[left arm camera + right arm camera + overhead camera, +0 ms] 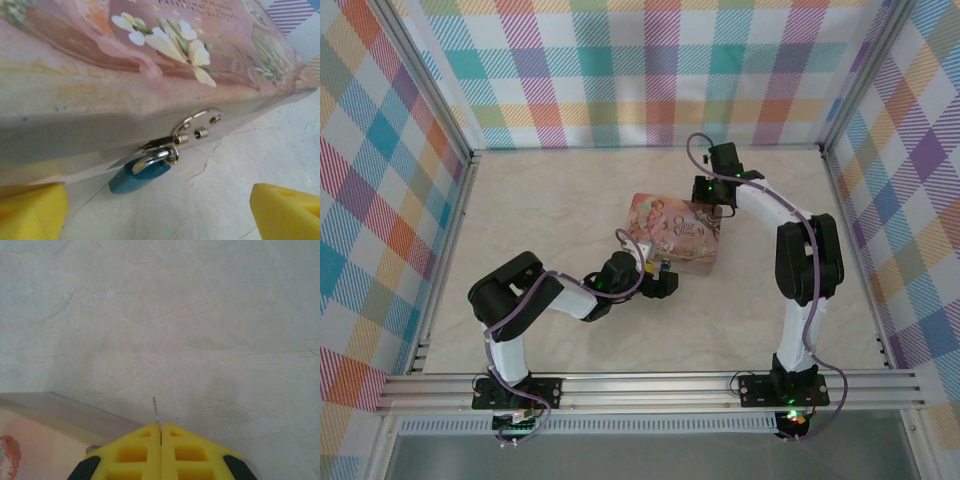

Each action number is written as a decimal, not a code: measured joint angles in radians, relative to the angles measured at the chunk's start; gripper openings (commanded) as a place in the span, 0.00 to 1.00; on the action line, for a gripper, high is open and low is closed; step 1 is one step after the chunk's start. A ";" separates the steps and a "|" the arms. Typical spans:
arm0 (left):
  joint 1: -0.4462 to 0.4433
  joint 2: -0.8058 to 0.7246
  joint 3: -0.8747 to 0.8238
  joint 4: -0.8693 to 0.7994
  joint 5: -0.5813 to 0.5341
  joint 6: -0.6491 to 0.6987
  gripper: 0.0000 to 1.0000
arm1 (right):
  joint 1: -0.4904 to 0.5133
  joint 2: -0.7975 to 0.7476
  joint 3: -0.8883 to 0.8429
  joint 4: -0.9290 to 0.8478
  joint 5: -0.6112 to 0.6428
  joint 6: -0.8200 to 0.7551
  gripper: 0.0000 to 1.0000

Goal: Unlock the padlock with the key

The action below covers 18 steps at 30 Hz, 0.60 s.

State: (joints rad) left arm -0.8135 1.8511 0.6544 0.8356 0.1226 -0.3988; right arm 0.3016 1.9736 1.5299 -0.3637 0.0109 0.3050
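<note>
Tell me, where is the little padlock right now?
In the left wrist view, the padlock hangs from the metal clasp on the pink tin, on the side facing the left arm, down by the table.

My left claw (160,215) had bright yellow pads (282,212), the padlock (137,176) was teal with a silvery shackle (150,159), the tin (150,60) pink with white flowers, the key (155,410) dull grey, and the desk (240,165) pale cream.
</note>
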 measured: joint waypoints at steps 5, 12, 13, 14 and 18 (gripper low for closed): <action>-0.005 0.037 0.035 0.037 0.062 0.001 0.88 | 0.006 0.007 -0.001 0.005 -0.012 0.000 0.00; -0.005 0.066 0.072 0.040 0.116 0.004 0.87 | 0.007 0.006 -0.045 0.051 -0.011 0.000 0.00; -0.005 0.070 0.076 0.041 0.117 0.003 0.85 | 0.007 0.006 -0.048 0.058 -0.010 0.000 0.00; -0.005 0.074 0.078 0.044 0.120 0.003 0.82 | 0.007 0.006 -0.053 0.069 -0.008 0.000 0.00; -0.005 0.099 0.087 0.077 0.150 0.003 0.76 | 0.007 0.000 -0.071 0.098 -0.004 0.000 0.00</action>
State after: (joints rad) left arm -0.8188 1.9503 0.7410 0.9123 0.2729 -0.3954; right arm 0.3088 1.9732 1.4593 -0.2661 0.0067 0.3050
